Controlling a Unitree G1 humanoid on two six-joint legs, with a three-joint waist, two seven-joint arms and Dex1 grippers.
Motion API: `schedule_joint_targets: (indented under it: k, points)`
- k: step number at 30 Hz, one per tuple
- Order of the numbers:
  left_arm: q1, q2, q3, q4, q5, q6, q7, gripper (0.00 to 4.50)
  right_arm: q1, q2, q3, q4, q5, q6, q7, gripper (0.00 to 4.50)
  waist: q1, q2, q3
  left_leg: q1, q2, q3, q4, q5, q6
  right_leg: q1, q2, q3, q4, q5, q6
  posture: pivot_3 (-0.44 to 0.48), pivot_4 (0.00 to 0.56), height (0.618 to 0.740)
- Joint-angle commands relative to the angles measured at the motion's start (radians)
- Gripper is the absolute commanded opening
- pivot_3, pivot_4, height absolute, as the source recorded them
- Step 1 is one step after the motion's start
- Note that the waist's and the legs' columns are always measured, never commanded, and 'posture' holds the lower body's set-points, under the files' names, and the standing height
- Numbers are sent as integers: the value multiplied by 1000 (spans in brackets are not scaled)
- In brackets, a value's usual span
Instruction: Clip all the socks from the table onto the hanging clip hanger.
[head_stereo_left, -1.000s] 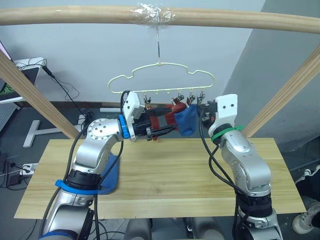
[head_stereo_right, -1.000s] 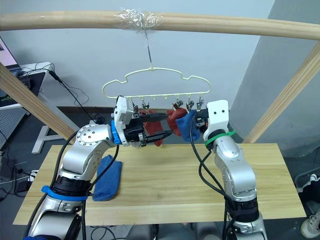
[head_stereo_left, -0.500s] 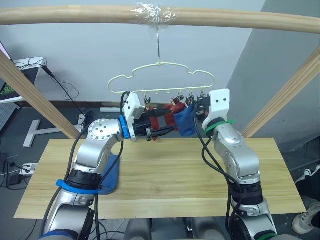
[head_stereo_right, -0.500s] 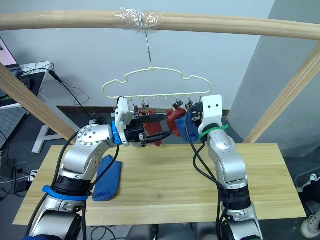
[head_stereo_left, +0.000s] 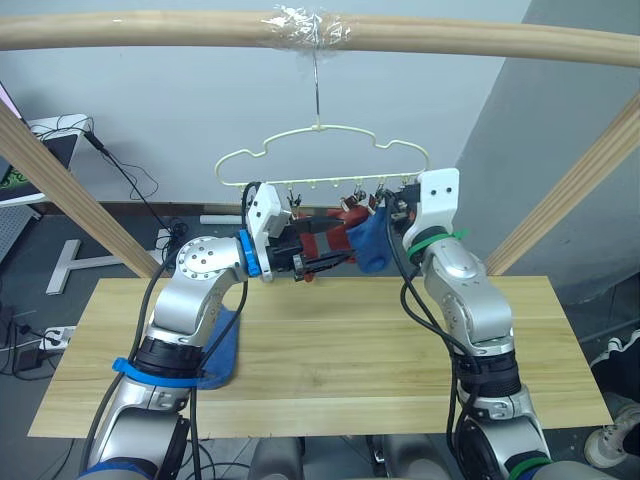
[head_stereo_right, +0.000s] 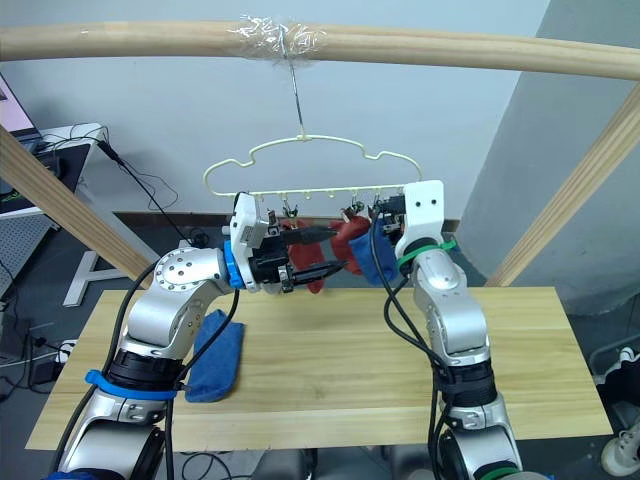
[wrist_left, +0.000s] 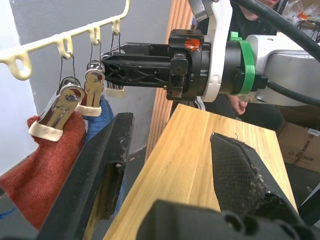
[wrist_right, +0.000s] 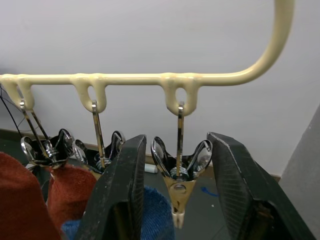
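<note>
Clip hanger (head_stereo_left: 322, 165) hangs by its hook from the taped wooden pole (head_stereo_left: 120, 30) at 12 o'clock, above the worktop (head_stereo_left: 330, 350). On its lower bar a rust-red sock (head_stereo_left: 335, 235) and a blue sock (head_stereo_left: 374, 242) are clipped side by side toward the bar's right end. In the right wrist view the end clip (wrist_right: 180, 185) hangs empty, metal jaws shut, with the blue sock at the next clip and red knit beyond it.

Right gripper (wrist_right: 175, 200) is raised to the bar at about 1 o'clock, its fingers (wrist_right: 122, 195) spread on either side of that empty clip, not touching it. Left gripper (head_stereo_left: 325, 250) reaches in from 9 o'clock, level with the hanging socks; its fingers (wrist_left: 100, 170) are spread wide, gripping nothing, the red sock just beside one of them.

A second blue sock (head_stereo_right: 215, 355) lies flat on the worktop at 8 o'clock, partly under the left arm.
</note>
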Motion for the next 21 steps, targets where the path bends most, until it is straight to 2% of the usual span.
schedule_joint_targets:
  k: [1, 6, 9, 14, 17, 21]
  points:
    - [-17, -5, 10, -33, -11, -6, 5, 2803, -33, 11, -11, -16, 12, -28, 3, 1974, 0, 0, 0, 0, 0, 0, 0, 0, 0, 0, 0, 0, 0, 0, 0, -35, 186, 705]
    - [-15, -8, 14, -33, -21, -4, 0, 2803, -44, 23, -16, -8, 19, -30, 6, 1974, 0, 0, 0, 0, 0, 0, 0, 0, 0, 0, 0, 0, 0, 0, 0, -35, 186, 705]
    - [-12, -8, 17, -32, -23, -3, 0, 2803, -46, 26, -18, -11, 23, -30, 8, 1484, 0, 0, 0, 0, 0, 0, 0, 0, 0, 0, 0, 0, 0, 0, 0, -34, 186, 705]
    - [-6, -6, 17, -35, -18, 1, 9, 2803, -46, 28, -18, -14, 26, -29, 9, 82, 0, 0, 0, 0, 0, 0, 0, 0, 0, 0, 0, 0, 0, 0, 0, -34, 186, 705]
    - [-2, -4, 27, -41, -23, 36, 32, 2803, -47, 28, -18, -15, 27, -30, 12, 34, 0, 0, 0, 0, 0, 0, 0, 0, 0, 0, 0, 0, 1, 0, 0, -34, 186, 705]
    - [49, 65, 43, -46, -14, 112, 30, 3666, -48, 26, -17, -14, 29, -28, 17, 0, -2, 0, 0, 0, 0, 0, 0, 0, 0, 0, 0, 0, 1, 0, 0, -19, 188, 705]
